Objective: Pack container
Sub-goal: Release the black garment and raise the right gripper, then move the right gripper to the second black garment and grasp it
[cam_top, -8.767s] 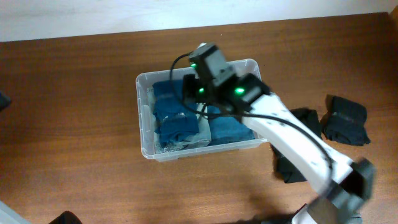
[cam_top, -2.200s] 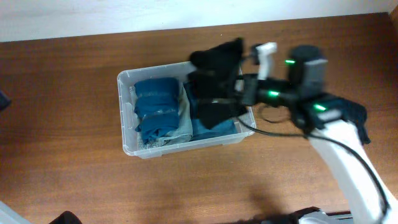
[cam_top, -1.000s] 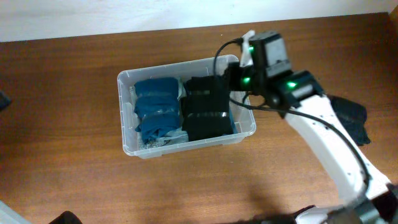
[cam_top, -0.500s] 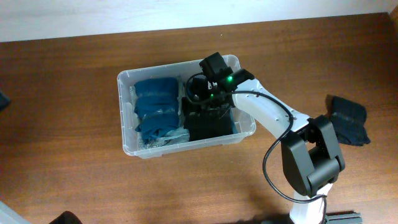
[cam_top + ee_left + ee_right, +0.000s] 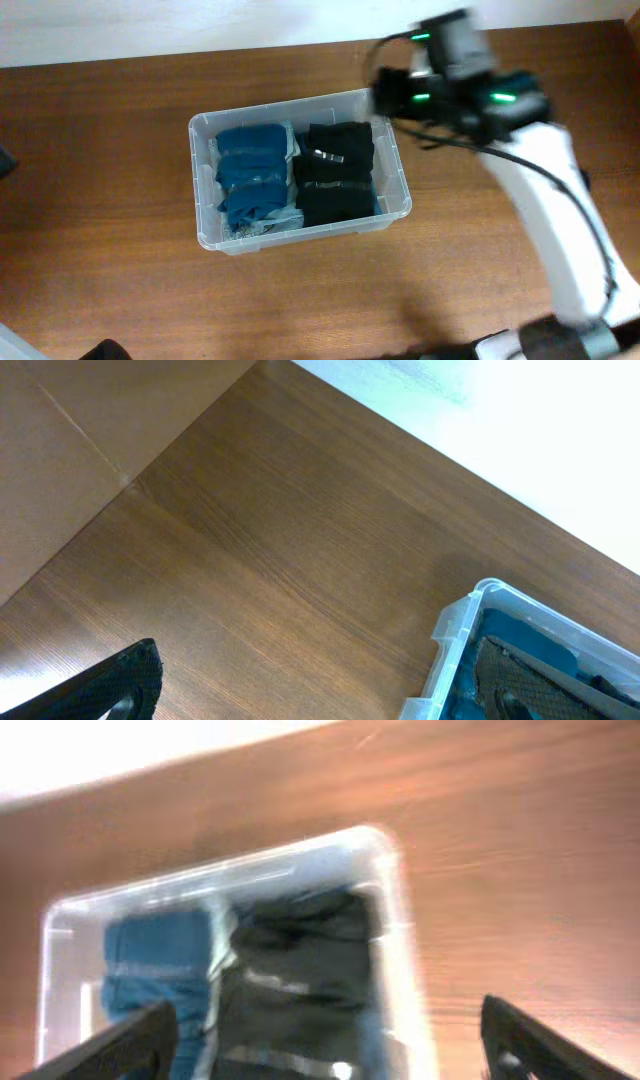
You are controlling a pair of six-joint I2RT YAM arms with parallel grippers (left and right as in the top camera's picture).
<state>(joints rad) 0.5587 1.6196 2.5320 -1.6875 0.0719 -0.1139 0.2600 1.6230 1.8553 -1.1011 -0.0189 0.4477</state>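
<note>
The clear container (image 5: 300,236) stands mid-table, holding folded blue clothes (image 5: 252,178) on its left side and folded black clothes (image 5: 335,172) on its right. My right gripper (image 5: 387,88) hovers blurred above the bin's far right corner, apart from the clothes. In the right wrist view this gripper (image 5: 330,1055) is open and empty, with the container rim (image 5: 392,900), the black clothes (image 5: 300,975) and the blue clothes (image 5: 160,955) below it. My left gripper (image 5: 315,700) is open and empty over bare wood, left of the container's corner (image 5: 450,645).
The brown wooden table (image 5: 110,200) ends at a white wall (image 5: 150,25) behind the container. My right arm (image 5: 550,190) reaches in from the lower right across the table's right side.
My right gripper has opened, leaving the black clothes in the container, then lifted out and drawn back to the upper right. The left gripper stays open and still.
</note>
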